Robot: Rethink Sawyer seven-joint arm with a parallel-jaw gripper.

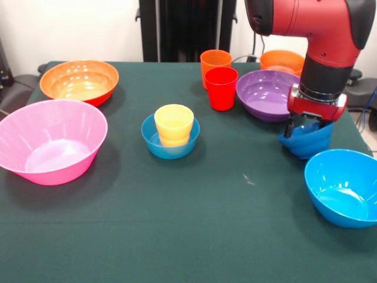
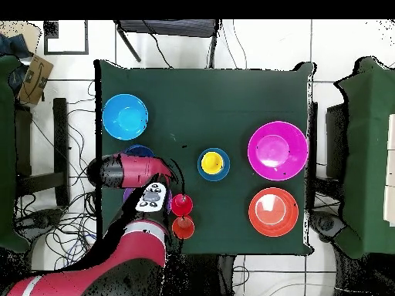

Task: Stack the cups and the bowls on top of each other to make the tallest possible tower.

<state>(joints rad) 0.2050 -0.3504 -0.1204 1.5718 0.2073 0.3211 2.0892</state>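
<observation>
My gripper (image 1: 305, 128) is open at the rim of a small blue bowl (image 1: 307, 143), which sits tilted at the table's right side. A purple bowl (image 1: 266, 94) lies just behind it and a bright blue bowl (image 1: 344, 187) in front. A yellow cup (image 1: 174, 124) stands inside another small blue bowl (image 1: 171, 144) mid-table; this is the only stack. The red cup (image 1: 221, 88) and orange cup (image 1: 215, 61) stand together at the back. The pink bowl (image 1: 52, 141) and large orange bowl (image 1: 79, 81) lie on the left. A small orange bowl (image 1: 283, 60) is in view beside the arm.
In the overhead view the arm (image 2: 131, 171) covers the gripper and the purple bowl. The bright blue bowl (image 2: 125, 116) lies close to the table's edge. Chairs and cables surround the green table (image 1: 188, 236).
</observation>
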